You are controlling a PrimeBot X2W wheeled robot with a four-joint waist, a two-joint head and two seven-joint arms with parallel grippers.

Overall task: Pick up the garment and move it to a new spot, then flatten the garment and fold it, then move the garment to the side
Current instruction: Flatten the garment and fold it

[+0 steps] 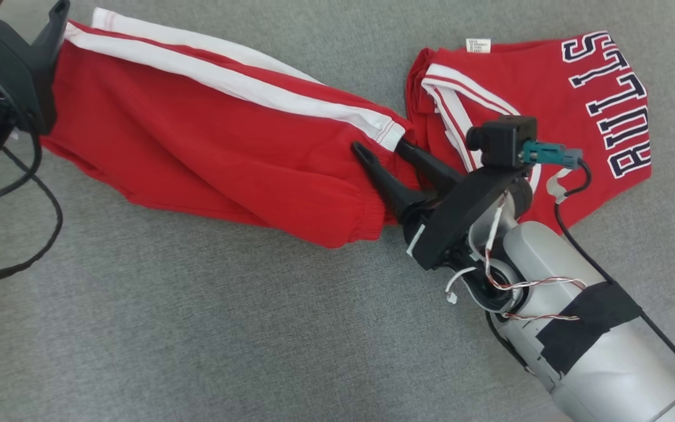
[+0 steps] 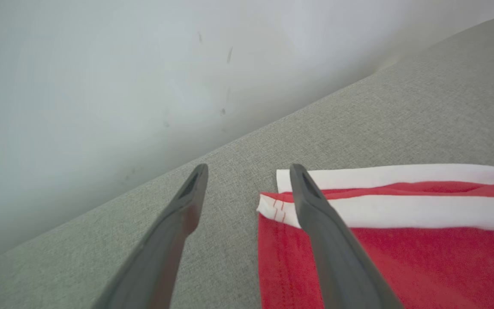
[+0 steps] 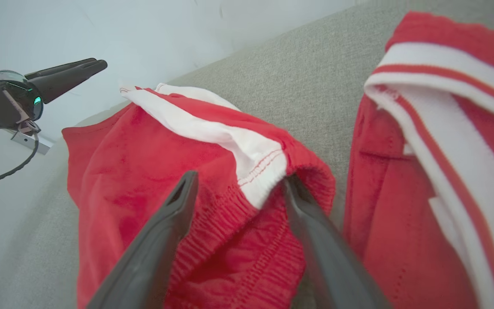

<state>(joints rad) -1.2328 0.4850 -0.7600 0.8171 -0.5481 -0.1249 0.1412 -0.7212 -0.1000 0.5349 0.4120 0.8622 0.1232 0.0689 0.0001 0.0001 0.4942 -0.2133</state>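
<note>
The garment (image 1: 208, 146) is a pair of red shorts with white side stripes, lying spread across the grey cushion (image 1: 197, 328). My right gripper (image 1: 378, 146) is at its elastic waistband (image 3: 251, 206) and stands open. The gathered band lies between the two fingers, and the right finger (image 3: 311, 223) is tucked at the band's edge. My left gripper (image 2: 249, 171) is open over the far hem corner (image 2: 275, 206). One of its fingers is above the striped corner and the other is above bare cushion. In the head view the left gripper (image 1: 56, 23) is at the top left.
A second red garment (image 1: 548, 99) with white trim and "BULLS" lettering lies just right of the waistband. A pale wall (image 2: 101, 86) runs behind the cushion's far edge. A black cable (image 1: 38, 234) loops from my left arm over the cushion.
</note>
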